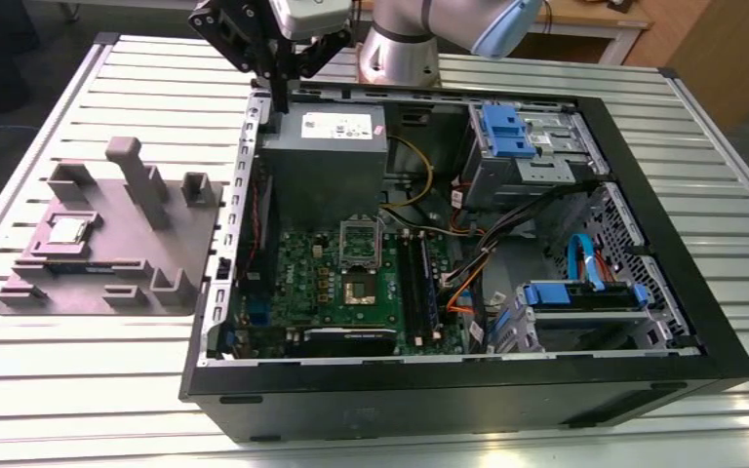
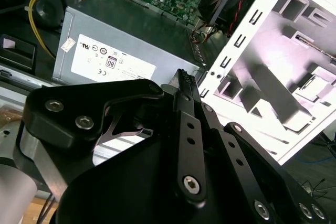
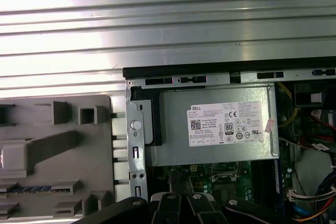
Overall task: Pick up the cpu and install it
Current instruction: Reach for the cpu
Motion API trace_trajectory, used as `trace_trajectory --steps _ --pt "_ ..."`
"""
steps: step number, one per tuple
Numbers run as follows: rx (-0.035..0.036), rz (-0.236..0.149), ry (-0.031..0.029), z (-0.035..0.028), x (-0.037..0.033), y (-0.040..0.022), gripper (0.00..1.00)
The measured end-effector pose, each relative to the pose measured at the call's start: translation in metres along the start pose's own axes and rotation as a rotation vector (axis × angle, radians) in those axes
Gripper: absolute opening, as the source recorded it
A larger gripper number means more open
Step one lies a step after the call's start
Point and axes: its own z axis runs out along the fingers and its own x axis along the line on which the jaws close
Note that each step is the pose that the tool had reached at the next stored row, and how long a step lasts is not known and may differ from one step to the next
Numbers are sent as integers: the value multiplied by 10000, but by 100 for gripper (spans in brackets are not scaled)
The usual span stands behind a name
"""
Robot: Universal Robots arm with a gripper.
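The cpu [image 1: 65, 231] is a small silvery square lying in a raised pocket of the grey moulded tray [image 1: 101, 283], at the exterior view's left on the table. In the first wrist view the cpu [image 3: 11, 157] shows as a pale square at the tray's edge. My gripper [image 1: 274, 91] hangs high over the back left corner of the open computer case [image 1: 687, 322], well away from the cpu. Its black fingers [image 2: 184, 80] are shut together with nothing between them. The metal-framed socket [image 1: 359, 289] lies on the green motherboard inside the case.
A grey power supply box [image 1: 327, 161] with a white label sits right below the gripper. Blue drive cages [image 1: 521, 136], cables and memory slots crowd the rest of the case. The slatted metal table [image 1: 89, 390] surrounds tray and case.
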Motion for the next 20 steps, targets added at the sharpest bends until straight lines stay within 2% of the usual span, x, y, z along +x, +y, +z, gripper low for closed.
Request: trace_trajectory --steps 20 --pt "0 0 0 4 64 -5 10"
